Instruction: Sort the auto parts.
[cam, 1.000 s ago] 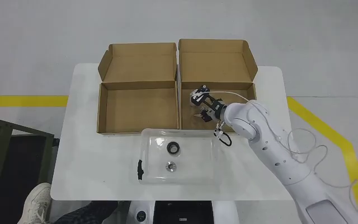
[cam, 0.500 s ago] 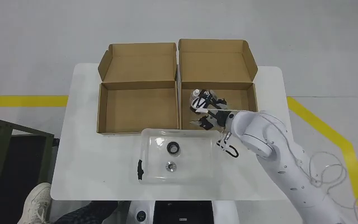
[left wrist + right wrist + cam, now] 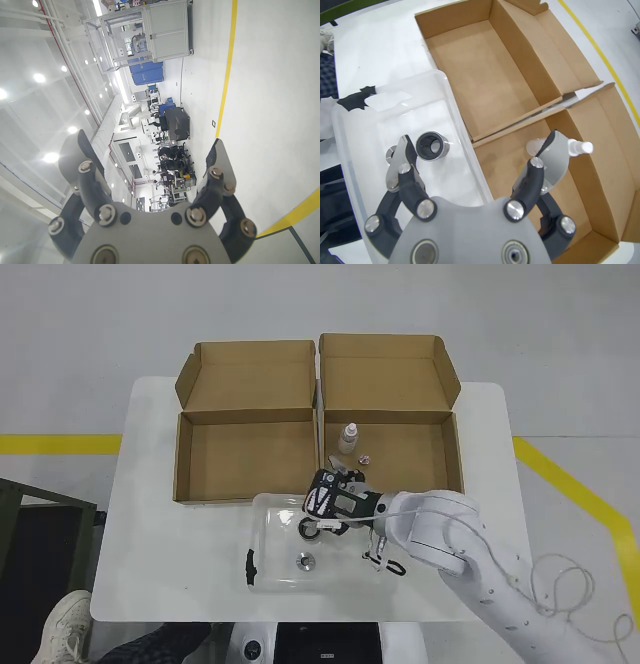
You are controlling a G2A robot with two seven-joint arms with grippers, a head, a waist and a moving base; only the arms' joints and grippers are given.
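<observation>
My right gripper (image 3: 318, 508) (image 3: 480, 147) hangs open and empty over the far rim of the clear plastic bin (image 3: 265, 504) (image 3: 460, 105). In the bin lie a black cylindrical bearing (image 3: 309, 529) (image 3: 432, 146) and a small silver part (image 3: 304, 560) (image 3: 390, 153), half hidden behind one finger. A white bottle (image 3: 348, 437) (image 3: 578, 147) rests in the right cardboard box (image 3: 440, 459) (image 3: 600, 140), with a tiny part (image 3: 365, 458) beside it. The left cardboard box (image 3: 245, 459) (image 3: 482, 75) holds nothing. My left gripper (image 3: 150, 152) is open, pointing out at the room.
The boxes stand side by side behind the bin, lids folded back. Black tape (image 3: 250, 567) (image 3: 357, 98) sticks to the bin's left end. White table (image 3: 150, 514) lies bare to the left and right of the bin.
The right gripper let go of the white bottle in the right box, then swung back and left to the bin's far edge.
</observation>
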